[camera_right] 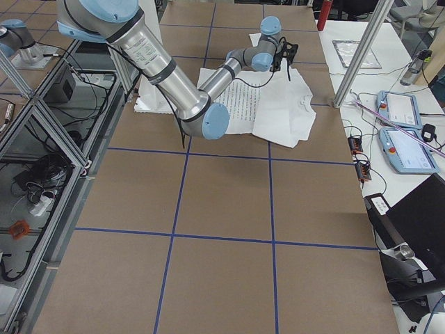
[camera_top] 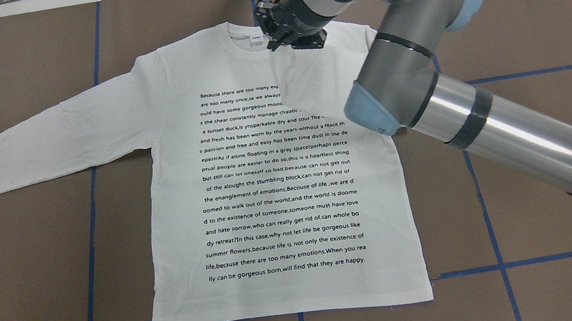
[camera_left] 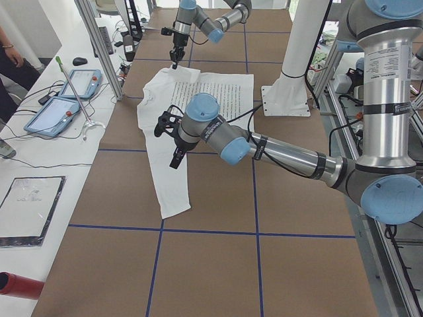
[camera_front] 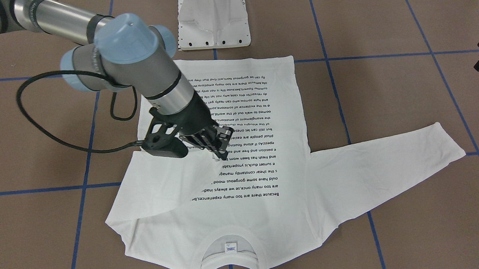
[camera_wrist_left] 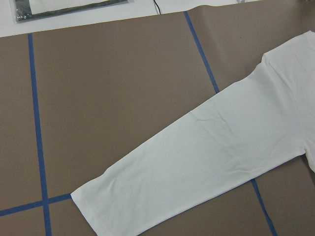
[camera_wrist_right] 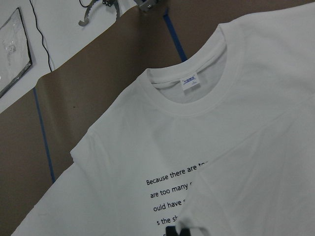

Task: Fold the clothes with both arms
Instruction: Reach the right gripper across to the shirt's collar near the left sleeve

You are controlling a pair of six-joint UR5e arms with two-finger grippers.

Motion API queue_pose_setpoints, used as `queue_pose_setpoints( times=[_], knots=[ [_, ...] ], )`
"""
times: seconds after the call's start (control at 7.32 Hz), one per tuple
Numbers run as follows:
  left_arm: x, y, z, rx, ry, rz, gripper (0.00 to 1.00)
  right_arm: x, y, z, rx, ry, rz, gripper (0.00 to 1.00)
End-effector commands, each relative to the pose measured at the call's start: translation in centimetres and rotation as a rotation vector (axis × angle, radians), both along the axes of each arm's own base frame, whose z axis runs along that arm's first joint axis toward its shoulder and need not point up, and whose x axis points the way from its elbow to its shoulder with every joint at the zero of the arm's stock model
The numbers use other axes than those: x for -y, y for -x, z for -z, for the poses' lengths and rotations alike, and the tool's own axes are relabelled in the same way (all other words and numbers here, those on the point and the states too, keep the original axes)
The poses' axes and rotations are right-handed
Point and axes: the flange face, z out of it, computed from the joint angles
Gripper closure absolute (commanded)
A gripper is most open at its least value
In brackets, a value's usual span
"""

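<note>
Left gripper [camera_left: 176, 158] hangs above the outstretched left sleeve [camera_top: 42, 141], clear of the cloth. It's wide open; probably it's waiting its turn. The shirt [camera_top: 273, 185] lies flat, print up, mid table [camera_top: 19, 254]. Right gripper [camera_front: 219, 155] looks pinched on the right sleeve [camera_front: 172, 179], drawn across the chest to narrow the body.

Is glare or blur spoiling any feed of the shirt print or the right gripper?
Overhead exterior: bright glare streak on the right arm's silver tube; T-shirt print sharp. Exterior front-facing: even light, print legible beside the right gripper. Right wrist-mounted: collar label in focus, fingertips cut off at the bottom edge.
</note>
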Motion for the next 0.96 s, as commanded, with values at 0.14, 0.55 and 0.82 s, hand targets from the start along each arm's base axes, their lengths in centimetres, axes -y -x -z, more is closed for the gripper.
queue_pose_setpoints(
  times=[0.14, 0.55, 0.82],
  knots=[
    [0.0, 0.0, -0.3, -0.005, -0.01, 0.002, 0.0, -2.2, 8.5, 5.7, -0.037, -0.032, -0.02, 1.0],
    [0.3, -0.1, -1.2, -0.002, 0.006, 0.0, 0.0, -3.5, 11.5, 5.8, -0.042, -0.06, -0.041, 1.0],
    [1.9, -0.6, -4.4, -0.008, 0.021, -0.004, 0.0, -5.1, 13.0, 6.0, -0.045, -0.073, -0.041, 1.0]
  ],
)
